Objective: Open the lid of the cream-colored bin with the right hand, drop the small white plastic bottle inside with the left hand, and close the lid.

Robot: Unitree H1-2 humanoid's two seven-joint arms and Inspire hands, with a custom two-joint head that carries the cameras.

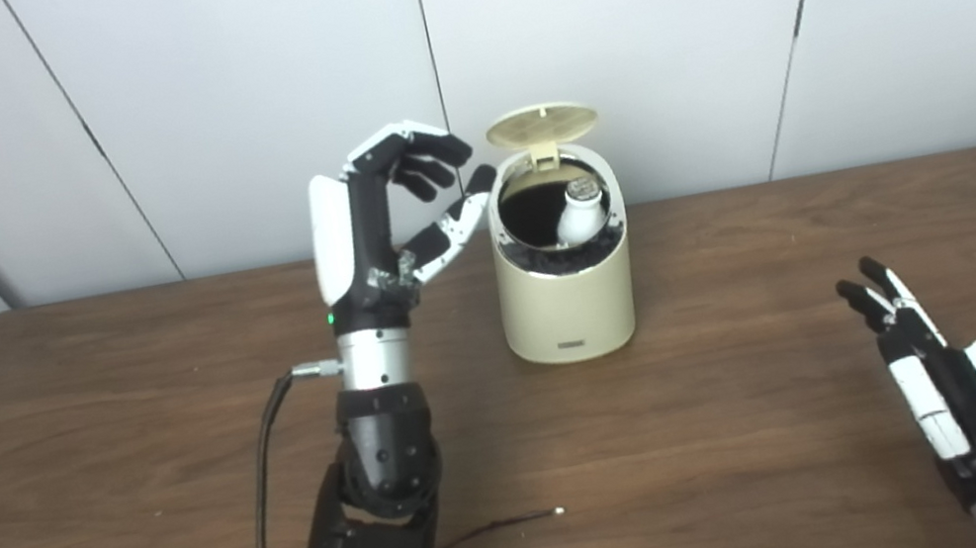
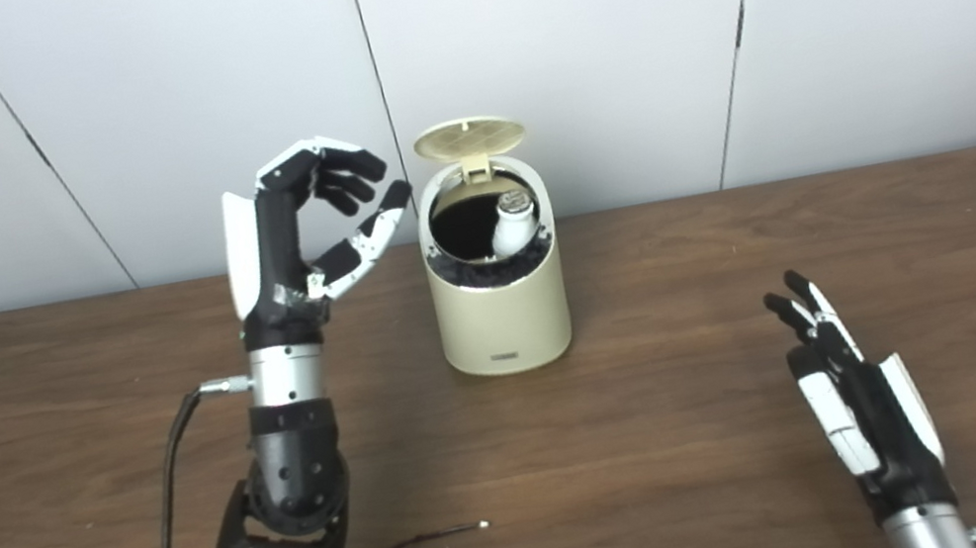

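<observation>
While lid (image 1: 542, 125) up: bottle (image 1: 581, 209) inside bin (image 1: 569, 300); left robot hand (image 1: 398, 219) beside bin, empty, fingers curled; right robot hand (image 1: 938, 375) well apart, empty, extended.

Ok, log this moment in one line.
lid: open | bottle: inside bin | left hand: curled, beside bin | right hand: open, away

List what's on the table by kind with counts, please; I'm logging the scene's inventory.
Cream-colored bin, lid up: 1
Small white plastic bottle, inside the bin: 1
Robot hands, left hand curled and right hand open: 2
Loose thin wire: 1
Total: 5
</observation>
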